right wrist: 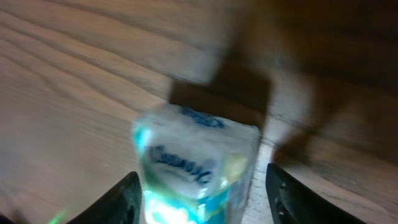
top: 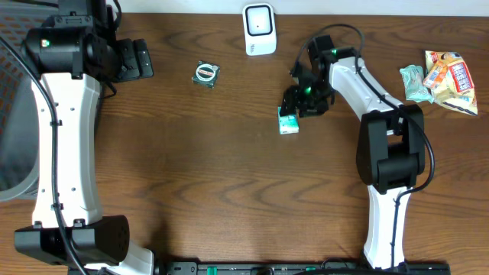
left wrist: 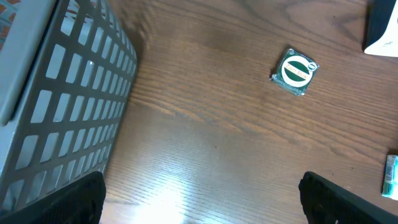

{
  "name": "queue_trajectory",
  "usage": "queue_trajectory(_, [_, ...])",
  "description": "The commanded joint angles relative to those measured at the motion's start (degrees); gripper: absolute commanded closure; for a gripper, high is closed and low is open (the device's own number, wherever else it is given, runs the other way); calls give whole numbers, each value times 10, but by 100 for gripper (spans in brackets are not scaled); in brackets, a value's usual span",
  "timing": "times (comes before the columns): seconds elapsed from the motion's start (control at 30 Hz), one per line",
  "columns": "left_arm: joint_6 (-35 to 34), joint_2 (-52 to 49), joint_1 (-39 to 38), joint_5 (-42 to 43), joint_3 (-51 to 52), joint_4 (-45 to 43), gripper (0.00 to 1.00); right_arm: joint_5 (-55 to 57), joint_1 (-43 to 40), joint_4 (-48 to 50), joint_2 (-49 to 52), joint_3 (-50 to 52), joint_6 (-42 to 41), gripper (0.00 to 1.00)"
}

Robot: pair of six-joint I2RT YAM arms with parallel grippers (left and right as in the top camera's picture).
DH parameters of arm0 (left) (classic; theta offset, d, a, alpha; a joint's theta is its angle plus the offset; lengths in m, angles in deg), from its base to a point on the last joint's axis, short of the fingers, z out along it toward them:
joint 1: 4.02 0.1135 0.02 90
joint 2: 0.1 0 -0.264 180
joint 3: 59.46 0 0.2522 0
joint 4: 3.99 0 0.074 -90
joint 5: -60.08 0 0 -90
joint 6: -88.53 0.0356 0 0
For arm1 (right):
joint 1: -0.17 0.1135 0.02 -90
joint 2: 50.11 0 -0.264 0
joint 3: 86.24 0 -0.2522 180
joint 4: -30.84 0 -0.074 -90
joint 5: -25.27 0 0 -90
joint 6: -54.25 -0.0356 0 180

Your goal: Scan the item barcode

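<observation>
Worktop point(top: 229, 191): brown wood-grain surface that carries all items.
Scanner point(top: 260, 29): white unit standing at the far edge, near its middle.
Teal-and-white packet point(top: 288, 122): the task item. It lies on the worktop right of the middle, nearer the far edge than the near one, and apart from the scanner.
Right gripper point(right wrist: 205, 193): lowered over the teal-and-white packet. The wrist view is blurred, but it shows the fingers point(right wrist: 121, 199) apart on either side of the packet, with bare wood showing beside one of them. The claw is released and is not grasping.
Left gripper point(left wrist: 202, 199): near the far left corner. The fingers are spread wide with nothing between them, so the claw is released.
Round-label packet point(top: 205, 73): small square pack lying flat between the left gripper and the scanner.
Snack packets point(top: 447, 76): cluster at the right edge.
Basket point(left wrist: 62, 93): grey lattice basket at the left edge.
</observation>
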Motion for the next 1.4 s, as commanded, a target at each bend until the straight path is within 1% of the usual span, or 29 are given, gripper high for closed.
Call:
queue_trajectory(0.0, [-5,-2,2,-9,3,0,2,-5,0,14,2,28,-10,47])
queue_trajectory(0.07, [-5,-2,2,-9,3,0,2,-5,0,22,2,38,-10,53])
queue_trajectory(0.13, [-5,-2,2,-9,3,0,2,-5,0,27,2,44,-10,64])
queue_trajectory(0.2, [-5,-2,2,-9,3,0,2,-5,-1,28,2,44,-10,71])
queue_trajectory(0.33, [-5,-2,2,-9,3,0,2,-14,-3,29,2,43,-10,97])
queue_trajectory(0.37, [-5,-2,2,-9,3,0,2,-20,-4,28,1,43,-10,99])
queue_trajectory(0.5, [-5,-2,2,-9,3,0,2,-78,-18,28,-1,41,-7,99])
queue_trajectory(0.57, [-5,-2,2,-9,3,0,2,-136,-30,27,-2,35,9,99])
queue_trajectory(0.67, [-5,-2,2,-9,3,0,2,-257,-53,28,-3,30,47,99])
queue_trajectory(0.7, [-5,-2,2,-9,3,0,2,-333,-69,27,-3,29,68,99])
queue_trajectory(0.77, [-5,-2,2,-9,3,0,2,-425,-89,21,-3,29,99,99])
queue_trajectory(0.83, [-5,-2,2,-9,3,0,2,-484,-106,10,-3,29,132,99])
queue_trajectory(0.93, [-5,-2,2,-9,3,0,2,-536,-122,-18,-3,29,190,99])
queue_trajectory(1.2, [-5,-2,2,-9,3,0,2,-613,-135,-109,-3,29,340,99])
queue_trajectory(1.37, [-5,-2,2,-9,3,0,2,-649,-134,-114,-11,28,353,99])
